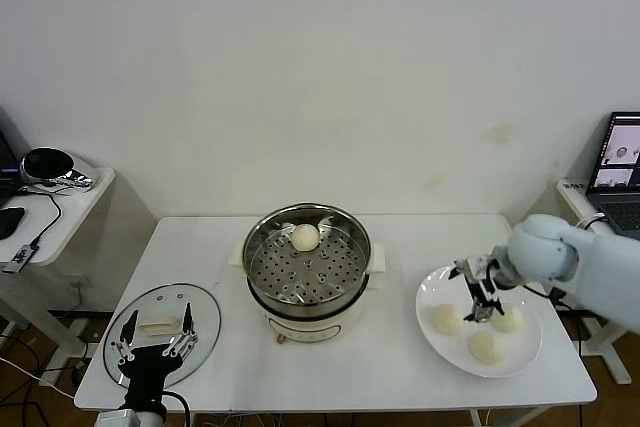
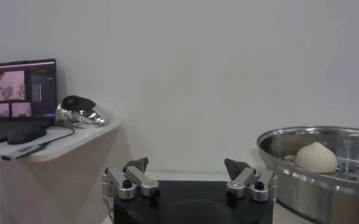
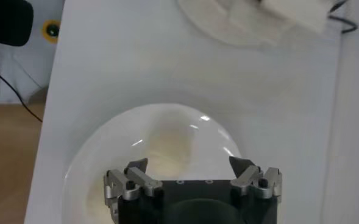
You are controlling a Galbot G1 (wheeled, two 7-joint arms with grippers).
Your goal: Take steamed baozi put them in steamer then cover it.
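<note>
One steamed baozi [image 1: 305, 237] sits on the perforated tray inside the steamer [image 1: 308, 272], toward the back of the pot; the stainless-steel vessel stands on its white base at the middle of the white table [image 1: 400, 367]. Three more baozi [image 1: 485, 345] lie on a white plate [image 1: 530, 357] to the right of the steamer, well apart from it. The right gripper [image 1: 480, 309] hangs just above that plate, its jaws spread wide and grasping nothing, poised among the three buns; in the right wrist view its fingertips [image 3: 136, 169] frame a pale bun [image 3: 170, 146] below them. The cover [image 1: 160, 332], clear glass with a cream handle at its centre, lies flat on the table to the left of the steamer, not on the pot. The left gripper [image 1: 155, 345] hovers over the near edge of the cover, likewise released and empty (its arm sits low at the table's front edge); from the left wrist view its fingers [image 2: 133, 179] point toward the wall, with the steamer's rim and the single bun [image 2: 316, 158] off to one side. Farther left of the steamer, a side desk [image 1: 70, 207] carries a shiny dark headset-like object [image 1: 50, 167] and cables. Farther right, a laptop [image 1: 615, 172] stands open; its screen shows small pictures, and no writing on it or on the steamer can be read.
</note>
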